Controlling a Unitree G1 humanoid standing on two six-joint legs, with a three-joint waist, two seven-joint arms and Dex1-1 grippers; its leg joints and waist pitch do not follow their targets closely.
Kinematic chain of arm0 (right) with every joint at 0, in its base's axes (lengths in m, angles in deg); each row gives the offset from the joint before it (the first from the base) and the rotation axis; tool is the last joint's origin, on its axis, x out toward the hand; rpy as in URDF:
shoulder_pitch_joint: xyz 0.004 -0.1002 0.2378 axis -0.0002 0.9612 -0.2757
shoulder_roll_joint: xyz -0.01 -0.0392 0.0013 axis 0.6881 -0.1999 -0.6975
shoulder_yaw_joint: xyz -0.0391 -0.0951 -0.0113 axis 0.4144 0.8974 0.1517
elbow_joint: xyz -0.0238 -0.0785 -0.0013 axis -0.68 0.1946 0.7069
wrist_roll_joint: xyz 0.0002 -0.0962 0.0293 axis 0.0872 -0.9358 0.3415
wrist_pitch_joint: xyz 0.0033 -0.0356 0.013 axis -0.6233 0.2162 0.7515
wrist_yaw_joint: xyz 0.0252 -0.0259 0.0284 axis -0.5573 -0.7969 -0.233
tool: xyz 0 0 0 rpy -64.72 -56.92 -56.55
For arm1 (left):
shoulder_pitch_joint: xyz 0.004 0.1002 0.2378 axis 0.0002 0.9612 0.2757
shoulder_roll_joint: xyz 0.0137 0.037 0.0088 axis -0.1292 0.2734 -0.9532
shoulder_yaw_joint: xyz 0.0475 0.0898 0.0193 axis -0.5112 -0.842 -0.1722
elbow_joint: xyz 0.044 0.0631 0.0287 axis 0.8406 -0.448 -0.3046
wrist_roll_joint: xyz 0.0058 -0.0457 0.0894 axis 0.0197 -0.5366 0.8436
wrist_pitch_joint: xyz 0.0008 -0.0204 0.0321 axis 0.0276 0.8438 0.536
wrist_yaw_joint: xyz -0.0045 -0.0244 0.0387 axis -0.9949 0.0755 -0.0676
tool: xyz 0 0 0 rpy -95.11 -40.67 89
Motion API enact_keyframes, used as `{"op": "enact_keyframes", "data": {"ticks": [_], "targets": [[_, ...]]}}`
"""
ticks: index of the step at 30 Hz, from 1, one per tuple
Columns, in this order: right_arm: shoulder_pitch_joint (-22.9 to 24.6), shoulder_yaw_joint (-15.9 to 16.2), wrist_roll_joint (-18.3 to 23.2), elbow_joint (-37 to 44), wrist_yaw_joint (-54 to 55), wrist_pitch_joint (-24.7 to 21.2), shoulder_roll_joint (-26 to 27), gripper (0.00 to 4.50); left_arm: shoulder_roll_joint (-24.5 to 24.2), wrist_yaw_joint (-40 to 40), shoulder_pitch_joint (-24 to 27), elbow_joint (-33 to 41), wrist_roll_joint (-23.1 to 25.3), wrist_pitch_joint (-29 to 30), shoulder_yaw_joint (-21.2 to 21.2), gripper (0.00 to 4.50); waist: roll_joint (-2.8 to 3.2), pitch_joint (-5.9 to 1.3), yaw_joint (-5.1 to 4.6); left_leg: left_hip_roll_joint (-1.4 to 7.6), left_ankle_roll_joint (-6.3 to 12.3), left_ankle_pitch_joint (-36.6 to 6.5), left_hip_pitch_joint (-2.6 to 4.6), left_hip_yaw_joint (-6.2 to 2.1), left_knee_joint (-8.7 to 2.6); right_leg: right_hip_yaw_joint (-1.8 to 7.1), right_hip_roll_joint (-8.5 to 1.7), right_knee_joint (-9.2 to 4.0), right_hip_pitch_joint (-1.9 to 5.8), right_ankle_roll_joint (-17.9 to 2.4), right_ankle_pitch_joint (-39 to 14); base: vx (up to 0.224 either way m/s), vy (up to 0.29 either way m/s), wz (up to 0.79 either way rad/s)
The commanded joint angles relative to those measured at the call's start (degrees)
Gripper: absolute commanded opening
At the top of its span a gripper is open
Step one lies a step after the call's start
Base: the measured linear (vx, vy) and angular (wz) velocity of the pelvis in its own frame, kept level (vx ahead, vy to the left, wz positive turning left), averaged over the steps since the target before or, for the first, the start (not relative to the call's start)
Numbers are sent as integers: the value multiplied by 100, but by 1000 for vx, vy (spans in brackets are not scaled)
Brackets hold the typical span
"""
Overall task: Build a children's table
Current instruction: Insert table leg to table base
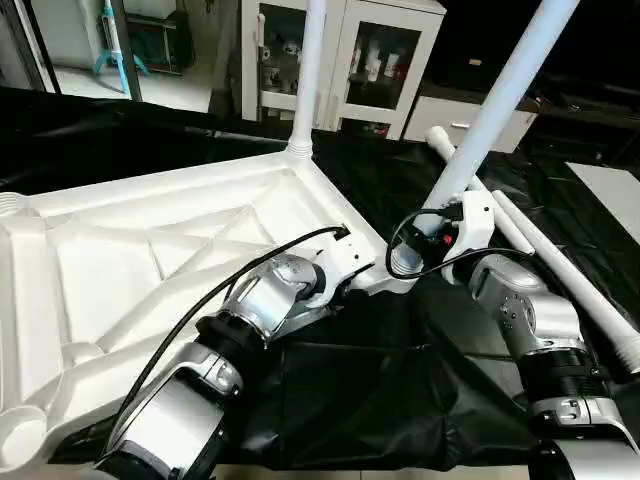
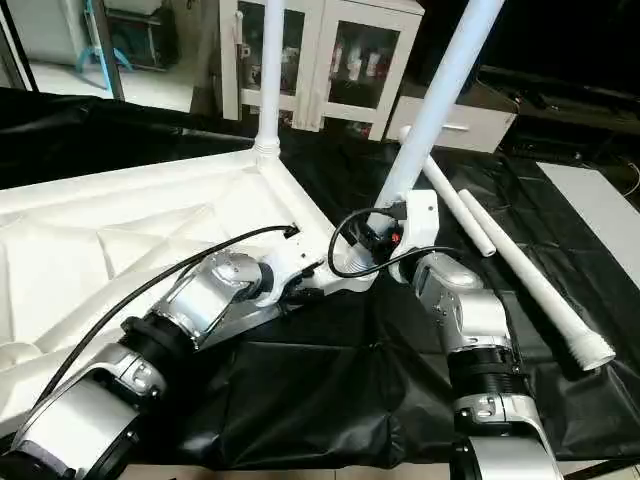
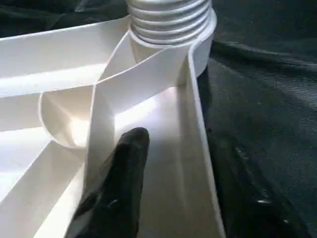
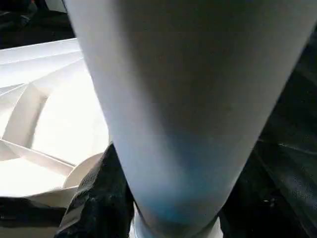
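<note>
The white plastic table top (image 1: 150, 250) lies upside down on crinkled black sheeting (image 1: 380, 400), its ribbed underside showing. One smooth tapered leg (image 1: 308, 70) stands upright in the far corner socket. The right gripper (image 1: 432, 235) pinches a second, slanting leg (image 1: 495, 110) at the near corner (threaded at its base). The left gripper (image 3: 148, 163) straddles the top's thin rim, jaws spread. Two spare legs (image 2: 520, 270) lie on the sheeting.

Two loose legs (image 1: 560, 270) lie across the black cloth (image 1: 400, 390).
</note>
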Motion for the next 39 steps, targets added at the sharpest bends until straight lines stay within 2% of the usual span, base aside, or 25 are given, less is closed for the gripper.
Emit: {"op": "enact_keyframes", "data": {"ticks": [1,9,14,19,23,24,25,26,28,29,30,31,32,33,34,35,36,37,38,39], "targets": [[354,34,163,-456,-151,-798,110,184,-41,132,-10,-233,78,170,46,169,127,-176,-4,169,-340,-2036,49,-52,-475,211,-305,-428,90,-783,-1646,0,0,0],[325,29,129,-496,-199,-790,90,184,-239,-682,97,-21,132,451,-304,125,161,-189,-15,167,-314,-1656,35,-32,-468,214,-296,-362,139,-955,-1076,0,0,0],[297,21,120,-488,-196,-778,79,184,-324,-929,138,37,233,441,-467,95,188,-196,-29,169,-307,-1479,39,-25,-462,215,-294,-330,170,-1055,-771,0,0,0],[281,15,168,-354,-275,-828,92,184,-434,-805,106,68,305,188,-451,65,208,-182,-34,170,-306,-1659,59,-19,-466,218,-291,-353,162,-1079,-971,0,0,0],[482,236,368,251,-712,-998,146,184,-867,-991,197,412,344,-112,-452,51,228,-170,-4,184,-290,-1809,55,-40,-494,219,-302,-376,156,-966,-1243,0,0,0],[542,313,408,394,-820,-1015,158,184,-982,-1085,251,532,348,-133,-457,51,212,-165,-8,187,-280,-1830,40,-48,-501,217,-304,-368,164,-935,-1299,0,0,0],[667,494,460,666,-1020,-1024,177,184,-1257,-1275,398,813,351,-242,-472,48,222,-166,-8,184,-276,-1831,40,-42,-501,221,-308,-375,155,-921,-1353,0,0,0],[667,494,460,666,-1020,-1024,177,184,-1257,-1275,398,813,351,-242,-472,38,270,-160,25,200,-291,-1850,54,-61,-511,220,-329,-383,152,-919,-1383,0,0,0],[789,700,491,923,-1226,-989,192,184,-1679,-1625,668,1282,274,-373,-459,28,287,-168,-6,197,-326,-1739,54,-50,-513,222,-290,-346,142,-944,-1134,0,0,0],[816,744,507,985,-1283,-982,196,184,-1812,-1785,758,1427,225,-486,-463,28,297,-178,-22,195,-350,-1668,23,-68,-518,215,-292,-308,180,-977,-965,0,0,0],[880,840,578,1150,-1467,-989,184,184,-2199,-2279,1035,1879,71,-693,-486,21,349,-175,-13,193,-359,-1634,45,-62,-519,215,-284,-302,160,-987,-876,0,0,0],[894,856,596,1189,-1508,-1000,178,184,-2281,-2376,1094,1977,42,-714,-494,13,346,-171,-38,197,-366,-1631,32,-68,-529,214,-278,-289,175,-995,-818,0,0,0],[906,869,611,1221,-1542,-1009,173,184,-2348,-2456,1143,2057,18,-732,-500,8,367,-171,-48,193,-373,-1605,44,-61,-528,216,-267,-286,167,-1013,-769,0,0,0],[1000,977,623,1408,-1767,-996,78,184,-2685,-2903,1416,2523,-202,-679,-504,5,410,-183,-52,196,-474,-1548,106,-49,-509,215,-242,-247,141,-1104,-489,0,0,0],[1000,977,623,1408,-1767,-996,78,184,-2685,-2903,1416,2523,-202,-679,-504,4,397,-182,-61,190,-488,-1467,84,-51,-504,214,-234,-224,167,-1129,-321,0,0,0],[1043,1012,604,1472,-1857,-965,20,184,-2819,-3044,1520,2722,-274,-661,-514,4,401,-166,-64,177,-484,-1442,100,-21,-506,216,-213,-225,145,-1168,-197,0,0,0],[1043,1012,604,1472,-1857,-965,20,184,-2819,-3044,1520,2722,-274,-661,-514,2,394,-169,-63,172,-504,-1478,99,-22,-504,216,-219,-214,166,-1192,-212,0,0,0],[1087,1022,594,1533,-1950,-951,-34,184,-2920,-3102,1609,2917,-311,-554,-513,0,378,-161,-59,170,-506,-1528,106,-13,-506,219,-222,-222,157,-1198,-287,0,0,0],[1118,1028,575,1557,-2041,-919,-92,184,-2974,-3106,1668,3057,-340,-525,-504,0,383,-148,-49,177,-505,-1682,98,-21,-520,227,-239,-230,167,-1182,-507,0,0,0],[1143,1042,525,1548,-2148,-855,-171,184,-2948,-3048,1715,3165,-394,-517,-463,0,373,-133,-49,181,-495,-1870,111,-17,-526,236,-248,-262,145,-1146,-796,0,0,0]]}}
